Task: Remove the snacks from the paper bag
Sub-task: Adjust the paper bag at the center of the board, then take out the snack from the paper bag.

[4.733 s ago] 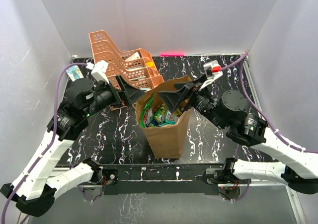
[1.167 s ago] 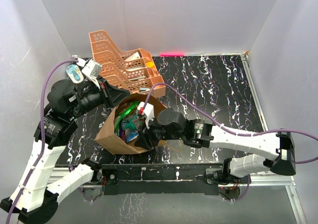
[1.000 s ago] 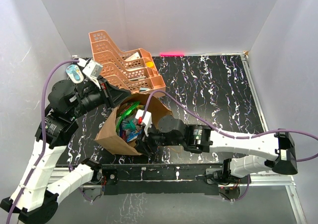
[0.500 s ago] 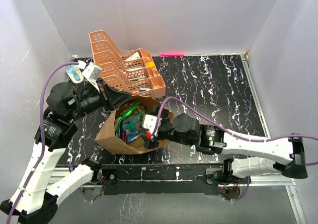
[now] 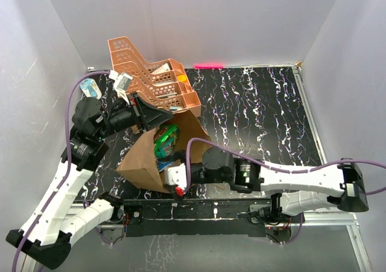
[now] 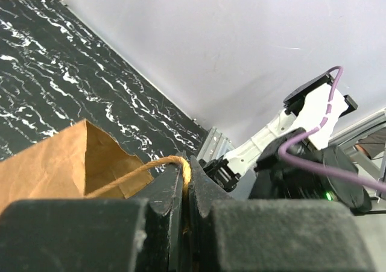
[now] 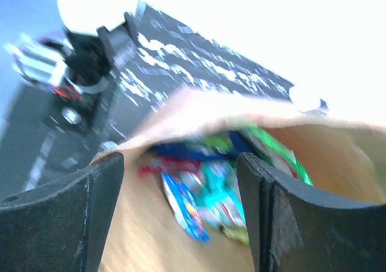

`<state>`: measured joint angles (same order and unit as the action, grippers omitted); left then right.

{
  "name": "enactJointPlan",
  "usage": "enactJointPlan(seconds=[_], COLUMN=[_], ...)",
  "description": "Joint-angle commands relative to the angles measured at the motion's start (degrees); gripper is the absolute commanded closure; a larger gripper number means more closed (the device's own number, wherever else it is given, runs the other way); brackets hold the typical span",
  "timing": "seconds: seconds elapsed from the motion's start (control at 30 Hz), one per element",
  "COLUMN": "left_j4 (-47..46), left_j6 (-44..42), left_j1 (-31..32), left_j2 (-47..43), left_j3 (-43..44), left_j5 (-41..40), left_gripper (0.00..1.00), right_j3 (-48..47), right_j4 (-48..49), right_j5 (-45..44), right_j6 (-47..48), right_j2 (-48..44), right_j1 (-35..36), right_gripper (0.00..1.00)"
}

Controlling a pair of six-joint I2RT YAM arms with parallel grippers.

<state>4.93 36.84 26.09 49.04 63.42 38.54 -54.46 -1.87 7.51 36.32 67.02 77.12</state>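
Left wrist view is showing the left gripper [image 6: 186, 170] pinching the paper bag's [image 6: 60, 157] twine handle [image 6: 139, 170] between closed jaws. At the tipped bag's mouth the right gripper [image 7: 181, 163] is hovering with jaws wide, snacks [image 7: 205, 187] lying inside; the bag is resting near-left on the table [image 5: 259, 115].

I see a brown paper bag [image 5: 139, 163] with a tan twine handle [image 6: 145, 167], holding green, blue and red snacks [image 7: 205, 193]. I read the table [image 5: 253, 103] as black with white veining, the tray rack [image 5: 136, 64] as orange.

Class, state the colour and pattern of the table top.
The table top is black with white marble-like veins, clearest in the top external view.
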Motion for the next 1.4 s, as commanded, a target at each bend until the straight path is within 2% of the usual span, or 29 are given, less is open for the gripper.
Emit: enactJointPlan(seconds=[0.0,0.1,0.27,0.43,0.57,0.63,0.8,0.93,1.0,1.07,1.17,1.37], left_j4=[-11.6,-11.5,-5.0,-0.7,-0.4,-0.1,1.7,4.3,4.6,4.6,4.8,4.7], left_j6=[3.4,2.4,-2.2,-3.1,-2.8,-2.8,-3.1,-3.2,-3.3,-3.0,-2.7,-2.7], left_j1=[0.3,0.3,0.3,0.3,0.3,0.2,0.3,0.3,0.3,0.3,0.3,0.3], left_j2=[2.9,4.2,1.8,-1.8,-2.9,-2.9,-2.2,-2.3,-2.2,-2.2,-2.4,-2.7], left_j3=[2.2,3.2,2.9,0.3,-0.5,0.0,2.1,3.8,4.4,4.9,5.4,5.9], left_j5=[4.0,5.4,4.4,2.7,0.6,-1.2,-4.7,-9.0,-9.6,-9.6,-9.7,-9.8], left_gripper=[1.00,1.00,1.00,1.00,1.00,1.00,1.00,1.00,1.00,1.00,1.00,1.00], right_j3=[0.6,0.0,-2.0,-1.3,-1.0,-1.0,-0.2,-1.1,-2.5,-4.0,-6.7,-9.1], right_j4=[18.1,24.2,24.7,14.5,3.5,-0.3,-2.2,-0.6,0.5,1.2,1.3,2.3], right_j5=[4.3,-0.6,-8.7,-16.4,-16.1,-16.9,-22.2,-24.5,-26.5,-25.7,-17.8,-8.2], right_j6=[-14.6,-18.6,-22.4,-17.2,-12.3,-10.8,-9.2,-3.2,-0.1,2.6,3.0,6.0], right_j2=[4.8,10.6,14.2,7.8,0.0,-4.1,-11.7,-9.6,-6.9,-4.2,-1.7,2.2], right_j1=[6.4,9.7,10.0,10.0,10.0,10.0,9.9,9.9,8.9,6.6,0.7,-6.1], right_gripper=[0.23,0.22,0.20,0.16,0.03,0.02,0.02,0.01,0.05,0.14,0.27,0.32])
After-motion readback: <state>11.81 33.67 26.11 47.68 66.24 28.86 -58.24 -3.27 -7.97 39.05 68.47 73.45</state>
